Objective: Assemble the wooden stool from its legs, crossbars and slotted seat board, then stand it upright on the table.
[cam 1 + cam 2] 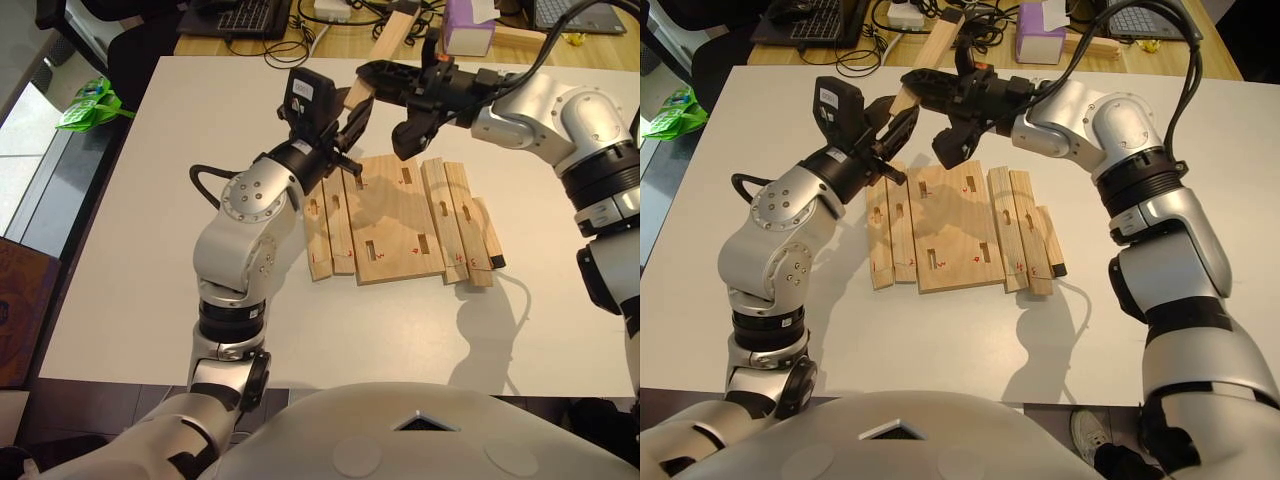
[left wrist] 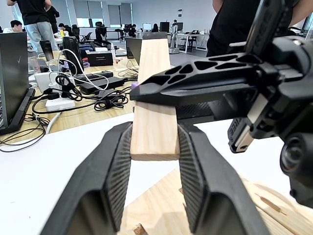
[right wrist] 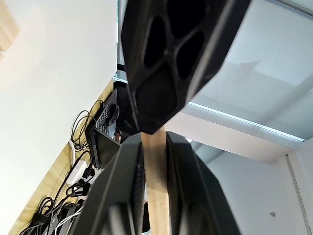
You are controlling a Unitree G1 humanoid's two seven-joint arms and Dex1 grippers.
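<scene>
A long wooden leg [image 1: 358, 92] hangs tilted above the table's back edge, held by both grippers. My left gripper [image 1: 350, 122] is shut on its lower end [image 2: 154, 112], just above the back left corner of the boards. My right gripper [image 1: 378, 78] is shut on the same leg [image 3: 155, 196] slightly higher up, crossing over the left fingers. Below them the slotted seat board [image 1: 400, 225] lies flat on the white table [image 1: 150, 250]. Slotted planks lie beside it on the left [image 1: 330, 225] and on the right [image 1: 462, 215].
Behind the table stands a desk with a purple box [image 1: 468, 25], a keyboard [image 1: 245, 15] and tangled cables. A green bag [image 1: 90, 105] lies off the table's left edge. The shadow of my right arm falls right of the planks. Bare table lies in front and left.
</scene>
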